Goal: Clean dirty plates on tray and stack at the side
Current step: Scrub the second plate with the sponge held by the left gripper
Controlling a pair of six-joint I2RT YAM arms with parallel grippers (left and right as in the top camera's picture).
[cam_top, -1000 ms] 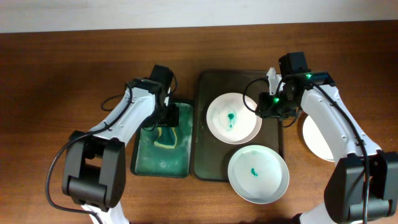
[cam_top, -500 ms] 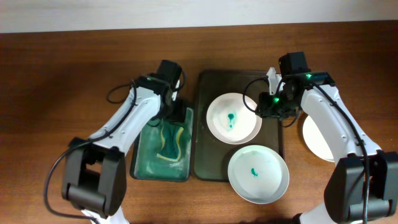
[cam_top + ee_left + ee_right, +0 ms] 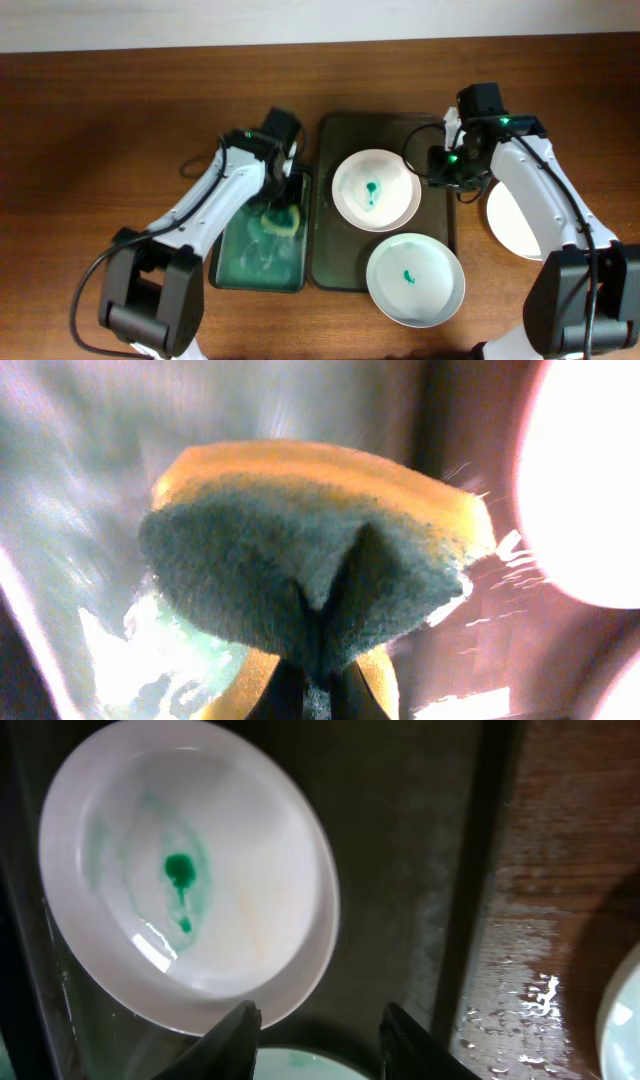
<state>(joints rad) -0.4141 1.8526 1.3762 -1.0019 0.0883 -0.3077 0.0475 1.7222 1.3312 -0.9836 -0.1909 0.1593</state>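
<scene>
The dark olive tray (image 3: 335, 250) holds a white plate (image 3: 376, 190) with a teal smear. A second smeared plate (image 3: 415, 280) overlaps the tray's front right corner. A third, plain white plate (image 3: 505, 225) lies on the table to the right, partly under my right arm. My left gripper (image 3: 283, 212) is shut on a yellow and green sponge (image 3: 320, 550) over the green tub (image 3: 240, 265). My right gripper (image 3: 325, 1040) is open above the tray (image 3: 400, 870), just right of the smeared plate (image 3: 250, 870), with nothing between its fingers.
The green tub sits on the wooden table against the tray's left side and holds wet, soapy residue (image 3: 150, 650). Water drops lie on the table (image 3: 540, 1000) right of the tray. A pale wall runs along the table's far edge.
My left gripper has moved along the tub toward the tray and shut on the sponge. My right gripper has shifted slightly right, away from the plate's rim.
</scene>
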